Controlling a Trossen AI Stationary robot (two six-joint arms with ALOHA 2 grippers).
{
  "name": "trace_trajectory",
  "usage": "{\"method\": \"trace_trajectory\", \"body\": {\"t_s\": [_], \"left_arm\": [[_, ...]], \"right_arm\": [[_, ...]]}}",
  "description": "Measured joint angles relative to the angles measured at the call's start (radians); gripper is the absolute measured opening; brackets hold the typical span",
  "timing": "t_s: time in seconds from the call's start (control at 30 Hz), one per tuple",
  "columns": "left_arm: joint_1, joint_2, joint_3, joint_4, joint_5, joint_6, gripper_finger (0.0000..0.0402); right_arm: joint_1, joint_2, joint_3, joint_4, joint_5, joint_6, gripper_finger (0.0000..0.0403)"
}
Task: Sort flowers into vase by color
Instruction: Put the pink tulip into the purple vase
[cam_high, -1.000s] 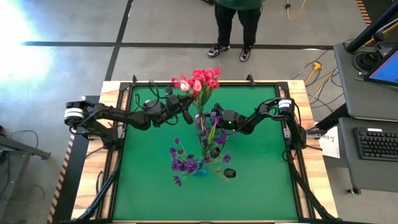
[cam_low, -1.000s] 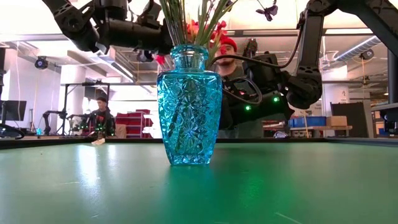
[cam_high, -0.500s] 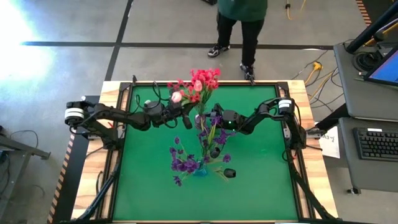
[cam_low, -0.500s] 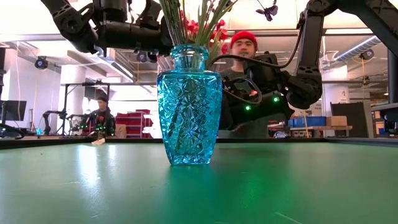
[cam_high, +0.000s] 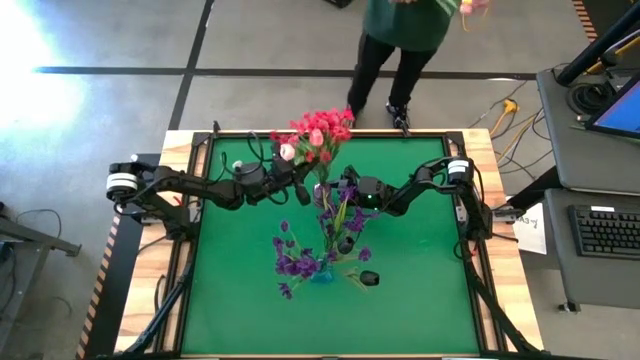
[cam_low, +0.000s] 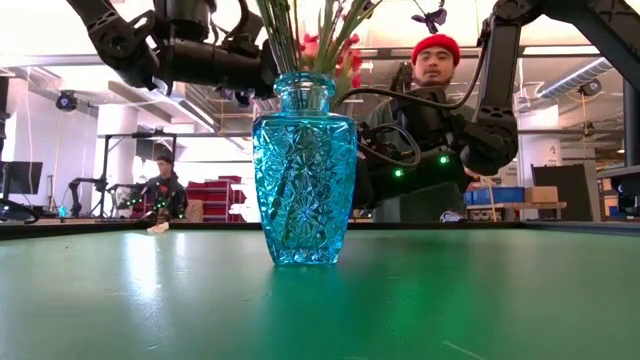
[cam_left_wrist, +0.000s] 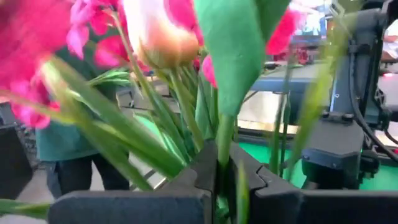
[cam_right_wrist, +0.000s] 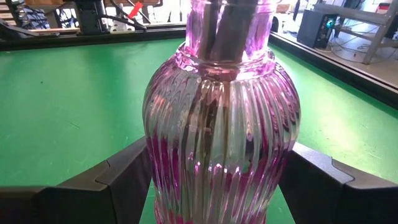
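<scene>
Left gripper clamped on flower stems; right gripper apart around pink vase; stems light, springy; grip low

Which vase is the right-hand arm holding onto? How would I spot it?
Look at the green table, toward its far middle. The pink ribbed glass vase stands between the right gripper's fingers; the vase nearer the front, the blue vase, is diamond-cut instead.

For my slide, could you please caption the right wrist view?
Right claw straddles a ribbed pink glass vase on the green table.
</scene>
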Motion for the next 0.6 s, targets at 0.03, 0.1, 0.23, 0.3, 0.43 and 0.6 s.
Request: {"method": "trace_trajectory", "body": {"t_s": [0.03,0.1,0.23,0.3,0.43,0.6], "left_arm": [[0.000,0.000,0.000,-0.005,0.000,0.000,0.0000],[0.001,0.000,0.000,-0.007,0.001,-0.002,0.0000],[0.000,0.000,0.001,-0.007,0.030,0.000,0.0000],[0.000,0.000,0.005,-0.007,0.081,0.000,0.0000],[-0.001,0.000,0.006,-0.007,0.091,-0.030,0.0000],[0.003,0.000,0.006,-0.031,0.080,-0.052,0.0000]], "right_arm": [[0.000,0.000,0.000,0.000,0.000,0.000,0.0288],[0.000,0.000,0.000,0.000,0.000,0.000,0.0288],[0.000,0.000,0.000,0.000,0.000,0.000,0.0288],[0.000,0.000,0.000,0.000,0.000,0.000,0.0288],[0.000,0.000,0.000,0.000,0.000,0.000,0.0288],[0.000,0.000,0.000,0.000,-0.001,0.000,0.0288]]}}
